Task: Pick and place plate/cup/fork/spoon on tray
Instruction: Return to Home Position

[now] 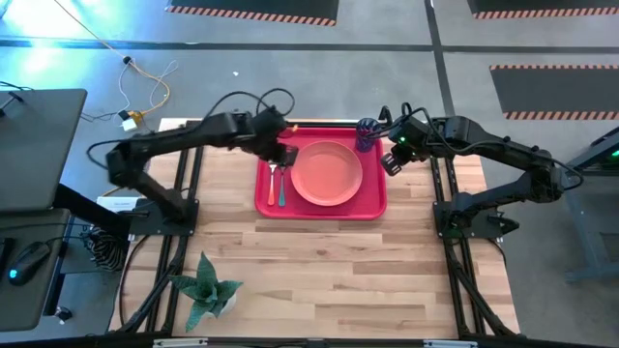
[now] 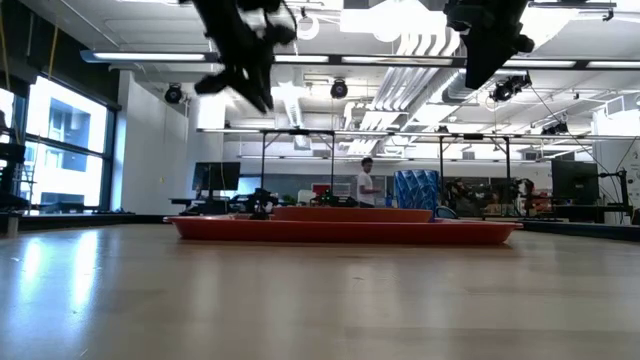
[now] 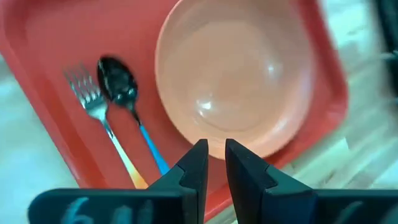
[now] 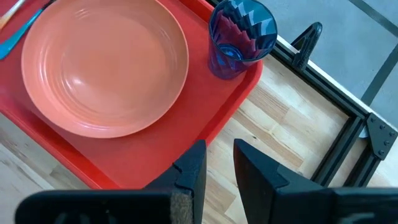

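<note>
On the wooden surface (image 1: pixel 329 261), the red rectangular plastic tray (image 1: pixel 372 207) holds one round salmon-pink plate (image 1: pixel 327 174), one dark blue tumbler cup (image 1: pixel 367 134), one orange-handled fork (image 1: pixel 273 182) and one blue-handled spoon (image 1: pixel 281 186); in the left wrist view both handles are cut off beneath the left end effector (image 3: pixel 212 155), whose fingers are slightly apart and empty, like those of the right end effector (image 4: pixel 219 163).

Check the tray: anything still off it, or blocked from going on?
Nothing visible. The plate, cup, fork and spoon all sit on the tray. The left gripper and right gripper hold nothing, raised above its edges.

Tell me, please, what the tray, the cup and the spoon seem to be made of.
The large red rectangular tray looks like smooth moulded plastic, with soft sheen.
The small dark blue faceted cup is see-through, probably plastic or glass.
The spoon has a mirror-dark metal bowl; its light-blue handle looks plastic.
</note>
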`<state>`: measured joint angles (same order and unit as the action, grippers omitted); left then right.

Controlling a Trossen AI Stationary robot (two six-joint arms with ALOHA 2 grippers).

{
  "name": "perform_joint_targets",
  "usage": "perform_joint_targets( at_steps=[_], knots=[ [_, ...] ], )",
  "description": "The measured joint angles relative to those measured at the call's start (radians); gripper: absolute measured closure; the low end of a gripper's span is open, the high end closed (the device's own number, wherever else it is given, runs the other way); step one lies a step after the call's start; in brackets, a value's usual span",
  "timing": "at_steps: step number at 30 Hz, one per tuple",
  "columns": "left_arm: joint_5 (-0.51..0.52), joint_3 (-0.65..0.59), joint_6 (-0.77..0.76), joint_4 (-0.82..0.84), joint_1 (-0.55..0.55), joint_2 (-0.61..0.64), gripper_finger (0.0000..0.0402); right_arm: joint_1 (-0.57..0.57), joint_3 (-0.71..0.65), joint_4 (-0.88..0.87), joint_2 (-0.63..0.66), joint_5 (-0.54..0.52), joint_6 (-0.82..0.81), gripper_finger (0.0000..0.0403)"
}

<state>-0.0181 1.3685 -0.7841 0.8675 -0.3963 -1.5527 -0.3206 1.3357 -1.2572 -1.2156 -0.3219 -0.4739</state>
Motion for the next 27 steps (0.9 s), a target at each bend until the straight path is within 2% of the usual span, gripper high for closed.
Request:
perform_joint_targets(
  at_steps=[7,16,19,22,27],
  knots=[
    [0.172,0.0,0.182,-0.002,0.167,0.178,0.0355,0.0,0.0,0.001,0.0,0.0,-0.098,0.0329],
    [0.269,-0.031,0.336,-0.018,0.351,0.343,0.0355,0.0,0.0,0.002,0.0,0.044,-0.195,0.0329],
    [0.271,-0.151,0.348,-0.09,0.391,0.44,0.0355,0.001,0.0,0.006,0.0,0.072,-0.215,0.0329],
    [0.271,-0.324,0.329,-0.209,0.414,0.569,0.0355,0.001,0.0,0.016,0.0,0.092,-0.235,0.0329],
    [0.218,-0.6,0.326,-0.374,0.439,0.794,0.0355,0.001,0.0,0.078,0.0,0.094,-0.234,0.0329]
  ],
)
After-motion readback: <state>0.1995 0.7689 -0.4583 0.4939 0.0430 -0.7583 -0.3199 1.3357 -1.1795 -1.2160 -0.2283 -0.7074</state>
